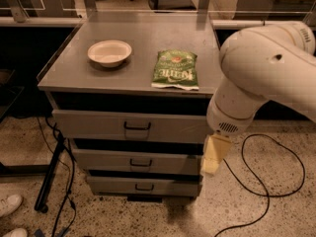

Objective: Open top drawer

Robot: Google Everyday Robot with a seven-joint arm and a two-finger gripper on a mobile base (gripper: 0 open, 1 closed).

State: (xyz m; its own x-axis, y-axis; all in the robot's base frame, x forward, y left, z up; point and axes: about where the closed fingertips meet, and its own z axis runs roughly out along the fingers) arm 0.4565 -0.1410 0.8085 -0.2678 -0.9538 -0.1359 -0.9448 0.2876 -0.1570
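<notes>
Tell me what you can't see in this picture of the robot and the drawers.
- Camera view: inside the top drawer, hidden behind its own front.
- The top drawer's right end, hidden by the arm; the gripper hangs just below, beside the drawers.
- The arm's far part, cut off by the right edge.
- The green bag's words, too small.

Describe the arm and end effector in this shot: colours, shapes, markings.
The arm is a smooth, glossy white shell of bulbous rounded segments, with one small dark hole on the upper segment and a slotted vent grille near the wrist. The end effector, pale yellowish and blocky, sits beside the right end of the middle drawer. No cables show on it.
</notes>
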